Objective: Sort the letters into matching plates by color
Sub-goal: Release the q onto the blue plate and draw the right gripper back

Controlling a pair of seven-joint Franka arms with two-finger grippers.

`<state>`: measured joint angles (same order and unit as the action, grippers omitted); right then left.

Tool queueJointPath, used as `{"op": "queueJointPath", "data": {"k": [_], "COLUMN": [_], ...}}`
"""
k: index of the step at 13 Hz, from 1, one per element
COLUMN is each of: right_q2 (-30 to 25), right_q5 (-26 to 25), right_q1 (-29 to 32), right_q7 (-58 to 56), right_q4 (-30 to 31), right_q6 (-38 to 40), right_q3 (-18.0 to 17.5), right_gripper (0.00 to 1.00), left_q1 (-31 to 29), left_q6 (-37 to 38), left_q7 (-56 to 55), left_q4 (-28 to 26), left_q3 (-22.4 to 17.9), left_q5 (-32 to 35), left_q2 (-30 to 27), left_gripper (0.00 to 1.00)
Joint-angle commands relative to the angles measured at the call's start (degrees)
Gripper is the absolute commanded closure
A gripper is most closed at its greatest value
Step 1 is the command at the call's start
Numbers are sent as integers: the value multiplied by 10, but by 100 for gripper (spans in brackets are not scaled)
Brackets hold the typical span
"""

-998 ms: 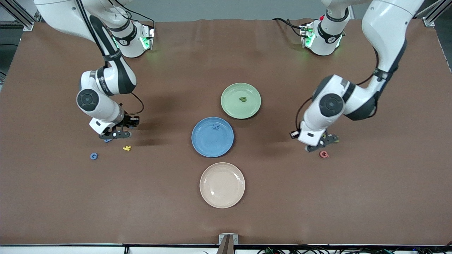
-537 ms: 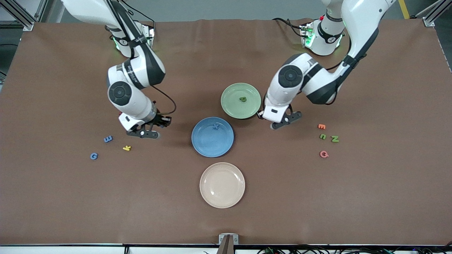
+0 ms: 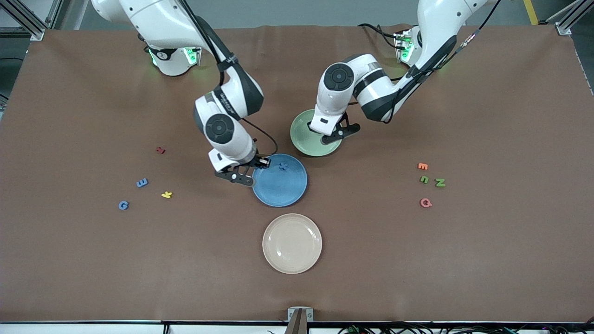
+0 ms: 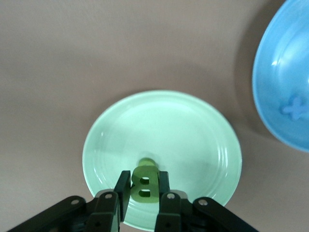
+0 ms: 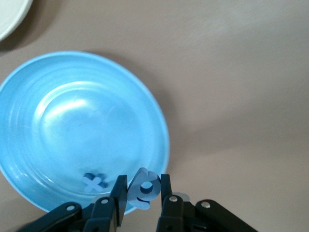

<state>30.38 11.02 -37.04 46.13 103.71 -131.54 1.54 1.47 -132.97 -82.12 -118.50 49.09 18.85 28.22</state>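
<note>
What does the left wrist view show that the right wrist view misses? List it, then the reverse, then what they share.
Only the left wrist view: the left end effector shut on a green letter B over the green plate.
Only the right wrist view: the right end effector shut on a blue letter, and the cream plate's edge.
Both: the blue plate with the blue X in it.

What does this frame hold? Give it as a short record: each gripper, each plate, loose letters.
left gripper: shut on green letter, over green plate
right gripper: shut on blue letter, over edge of blue plate
green plate: a letter seems to lie under the held one
blue plate: one blue X inside
cream plate: nothing in it, nearest the front camera
loose, right arm's end: red letter, blue E, yellow K, blue G
loose, left arm's end: orange E, green U, green N, pink Q
</note>
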Motion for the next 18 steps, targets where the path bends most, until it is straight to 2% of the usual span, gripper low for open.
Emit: {"op": "queueJointPath", "data": {"k": [1,6,8,9,10,11,13,15,18], "right_q2": [42,64,71,71,70,68,55,8,-62], "right_q5": [12,11,11,11,11,11,10,9,4], "right_q1": [-18,-13,-17,-18,-19,-19,-13,-3,49], "right_q7": [29,26,31,32,32,31,25,21,-37], "right_q4": [-42,-44,-44,-44,-44,-44,-42,-43,-38], "right_q6": [-11,-27,-39,-38,-35,-32,-21,70,191], "right_q3": [7,7,7,7,7,7,7,12,13], "right_gripper": [83,80,71,48,16,0,0,0,0], "left_q1": [1,19,20,21,23,33,49,63,67], "left_q6": [-35,-61,-61,-61,-62,-62,-62,-62,-62], "left_q7": [-8,-9,-12,-20,-23,-28,-45,-48,-50], "left_q4": [-30,-31,-31,-27,-23,-21,-12,-6,0], "left_q3": [0,-3,-11,-12,-12,-17,-38,-43,-52], "left_q5": [7,7,28,32,34,46,58,58,58], "left_q2": [3,31,38,42,52,54,61,69,73], "left_gripper": [99,100,100,100,100,100,100,100,100]}}
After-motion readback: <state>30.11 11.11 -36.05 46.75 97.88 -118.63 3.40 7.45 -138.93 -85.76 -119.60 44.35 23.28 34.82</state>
